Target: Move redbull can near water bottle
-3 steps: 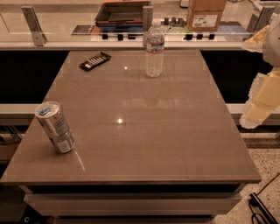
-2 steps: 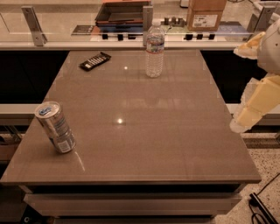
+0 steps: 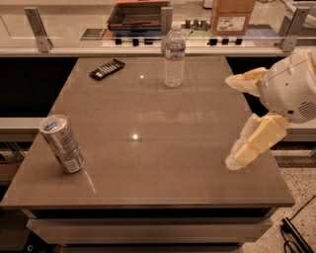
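The redbull can (image 3: 62,144), slim and silver-and-blue, stands upright near the front left corner of the grey-brown table (image 3: 163,143). The water bottle (image 3: 174,56), clear with a white cap and a pale label band, stands upright at the far middle of the table. My gripper (image 3: 230,121) is over the table's right edge, far to the right of the can. Its two pale fingers are spread wide, one (image 3: 244,81) above and one (image 3: 250,144) below, with nothing between them.
A black snack bar lies at the table's far left. Behind the table runs a counter with a railing (image 3: 163,45), a dark tray (image 3: 138,14) and a cardboard box (image 3: 232,15). Cables (image 3: 296,232) lie on the floor at the lower right.
My gripper has moved left from beyond the right edge to over the table's right side. The can and the bottle have not moved.
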